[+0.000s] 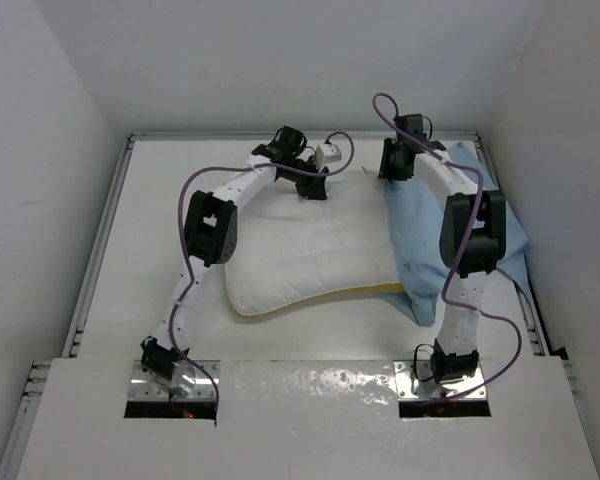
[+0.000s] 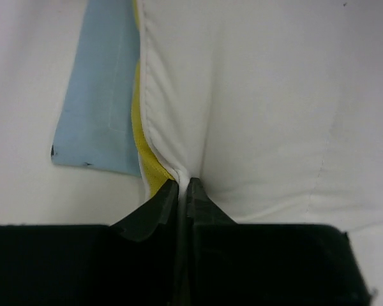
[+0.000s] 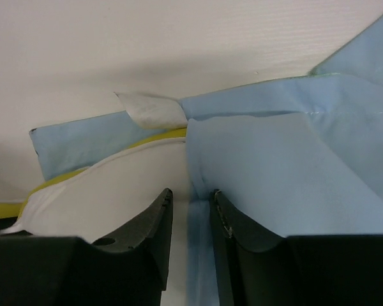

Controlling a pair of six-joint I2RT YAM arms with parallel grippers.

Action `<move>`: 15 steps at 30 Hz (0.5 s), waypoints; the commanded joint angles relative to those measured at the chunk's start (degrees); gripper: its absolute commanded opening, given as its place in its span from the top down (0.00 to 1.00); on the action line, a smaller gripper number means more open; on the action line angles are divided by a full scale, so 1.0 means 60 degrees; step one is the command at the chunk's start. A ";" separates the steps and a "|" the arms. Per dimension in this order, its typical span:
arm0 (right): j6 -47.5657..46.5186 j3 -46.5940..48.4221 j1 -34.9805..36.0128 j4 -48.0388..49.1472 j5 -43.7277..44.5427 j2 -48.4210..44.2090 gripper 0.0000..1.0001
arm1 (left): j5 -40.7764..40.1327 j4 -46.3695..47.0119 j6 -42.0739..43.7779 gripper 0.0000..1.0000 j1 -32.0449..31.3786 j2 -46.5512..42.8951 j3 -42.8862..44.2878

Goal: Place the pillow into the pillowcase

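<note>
On counter (image 1: 310, 345): puffy white pillow (image 1: 315, 245), yellow edge pinched by left gripper (image 2: 183, 185); thin blue pillowcase (image 1: 415, 235), hem between narrowly parted jaws of right gripper (image 3: 191, 194).

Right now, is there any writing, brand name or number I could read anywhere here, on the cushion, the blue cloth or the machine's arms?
None can be read.
The pillow and the pillowcase show no print.
A small white tag at the pillow's edge looks blank in the right wrist view.
The left arm and the right arm show no legible marking from above.
</note>
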 commanded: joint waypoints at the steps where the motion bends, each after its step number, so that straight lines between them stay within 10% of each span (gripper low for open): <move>1: -0.0817 -0.0165 -0.0029 -0.0443 0.0484 -0.1017 0.68 | 0.0603 -0.2617 0.1202 0.98 -0.0261 -0.0263 -0.0284; 15: -0.1305 -0.1862 0.0234 -0.1059 -0.1465 -0.1178 0.67 | 0.0153 -0.4070 0.1219 1.00 -0.0848 -0.0600 -0.0182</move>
